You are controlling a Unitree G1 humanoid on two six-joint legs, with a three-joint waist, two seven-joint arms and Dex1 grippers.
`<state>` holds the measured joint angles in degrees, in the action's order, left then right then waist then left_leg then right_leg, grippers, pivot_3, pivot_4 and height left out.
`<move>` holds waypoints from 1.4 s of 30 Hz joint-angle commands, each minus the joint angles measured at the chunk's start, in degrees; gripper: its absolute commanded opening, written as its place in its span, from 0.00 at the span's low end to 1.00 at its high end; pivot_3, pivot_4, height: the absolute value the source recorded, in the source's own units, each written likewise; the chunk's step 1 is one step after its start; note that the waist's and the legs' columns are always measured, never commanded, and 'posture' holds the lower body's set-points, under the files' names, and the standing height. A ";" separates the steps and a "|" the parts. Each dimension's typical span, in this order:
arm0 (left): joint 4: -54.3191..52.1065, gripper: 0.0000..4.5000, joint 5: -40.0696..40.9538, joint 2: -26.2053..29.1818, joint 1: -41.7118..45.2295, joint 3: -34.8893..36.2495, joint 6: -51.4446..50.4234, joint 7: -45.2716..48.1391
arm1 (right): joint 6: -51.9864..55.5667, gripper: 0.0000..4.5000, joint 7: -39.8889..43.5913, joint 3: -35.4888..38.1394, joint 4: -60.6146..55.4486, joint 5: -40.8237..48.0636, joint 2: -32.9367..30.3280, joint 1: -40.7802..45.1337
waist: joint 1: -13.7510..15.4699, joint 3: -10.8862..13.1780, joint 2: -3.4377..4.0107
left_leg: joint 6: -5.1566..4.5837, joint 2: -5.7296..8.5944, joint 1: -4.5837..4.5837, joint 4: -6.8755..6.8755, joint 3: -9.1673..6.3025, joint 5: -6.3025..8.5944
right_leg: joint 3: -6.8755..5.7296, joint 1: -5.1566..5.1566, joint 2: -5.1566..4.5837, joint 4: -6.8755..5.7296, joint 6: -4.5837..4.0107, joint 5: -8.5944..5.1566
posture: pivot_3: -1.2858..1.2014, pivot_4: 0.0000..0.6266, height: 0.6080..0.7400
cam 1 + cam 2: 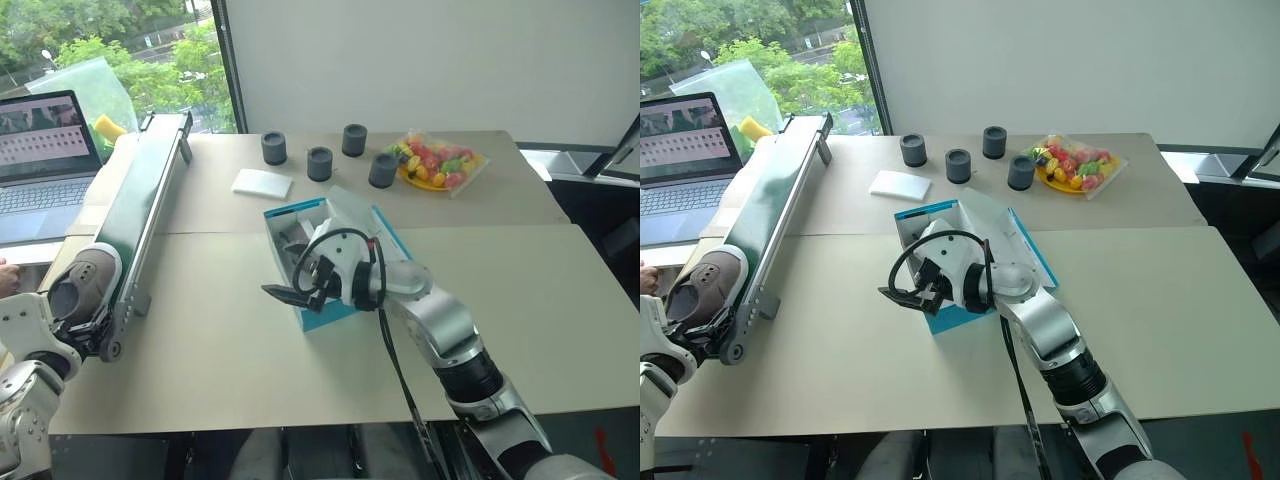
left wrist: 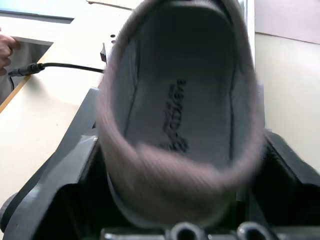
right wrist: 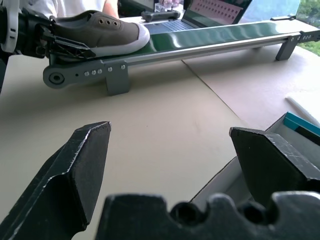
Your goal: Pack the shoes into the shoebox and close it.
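A grey-taupe shoe (image 1: pixel 85 280) lies on the near end of the green conveyor belt, heel toward me. My left gripper (image 1: pixel 88 328) reaches around that heel, and in the left wrist view its black fingers (image 2: pixel 65 175) hug both sides of the shoe (image 2: pixel 180 125). The blue shoebox (image 1: pixel 330 312) stands at the table's middle with its lid raised. Something grey lies inside it, mostly hidden by my right arm. My right gripper (image 1: pixel 290 292) hovers open and pointing left at the box's near left corner, with nothing between its fingers (image 3: pixel 80 165).
The long conveyor (image 1: pixel 150 190) runs along the left side, with a laptop (image 1: pixel 40 150) beyond it. Several dark grey cylinders (image 1: pixel 320 163), a white pad (image 1: pixel 262 183) and a plate of colourful pieces (image 1: pixel 437 163) stand at the back. A person's hand (image 1: pixel 5 275) is at the left edge.
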<state>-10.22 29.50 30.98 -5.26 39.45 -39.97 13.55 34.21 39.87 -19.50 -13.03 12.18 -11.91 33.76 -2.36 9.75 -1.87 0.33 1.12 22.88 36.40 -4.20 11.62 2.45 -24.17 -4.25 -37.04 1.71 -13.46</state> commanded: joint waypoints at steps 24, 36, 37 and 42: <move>-33.45 0.54 -1.87 -12.03 10.11 -27.91 -0.16 -7.20 | 42.96 1.00 -23.12 42.72 20.77 32.99 23.45 19.82 | 0.56 -0.04 -0.15 | 0.02 0.05 0.38 -0.09 -0.05 0.01 | -0.04 -0.22 -0.06 0.02 -0.02 0.03 | 0.52 0.24 1.00; -35.89 0.54 2.68 -13.08 12.81 -31.93 -6.40 -7.32 | 43.13 1.00 -32.05 43.42 20.86 44.30 25.39 20.96 | -0.42 -0.03 -0.09 | 0.00 0.01 0.26 0.10 0.43 0.01 | 0.05 -0.07 0.29 -0.01 -0.02 0.03 | 0.52 0.24 1.00; -35.66 0.54 2.58 -12.91 12.77 -31.86 -6.37 -7.22 | 42.97 1.00 -32.50 43.13 20.75 45.04 25.33 20.92 | -0.40 -0.03 -0.09 | 0.00 0.01 0.28 0.11 0.44 0.01 | 0.05 -0.07 0.28 0.00 -0.01 0.03 | 0.52 0.24 1.00; -34.69 0.54 2.73 -12.48 13.46 -31.50 -6.26 -7.02 | 42.59 1.00 -34.53 40.85 19.94 48.73 24.75 20.02 | -0.33 -0.03 -0.09 | 0.00 -0.01 0.30 0.11 0.46 0.01 | 0.05 -0.09 0.29 0.01 -0.01 0.03 | 0.52 0.24 1.00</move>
<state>-43.45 31.66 18.12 6.64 7.79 -46.73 6.06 77.81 5.83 22.45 9.49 57.82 5.40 51.00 -2.69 9.72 -1.96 0.33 1.11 23.18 36.52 -3.73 11.63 2.50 -24.25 -3.96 -37.04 1.70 -13.43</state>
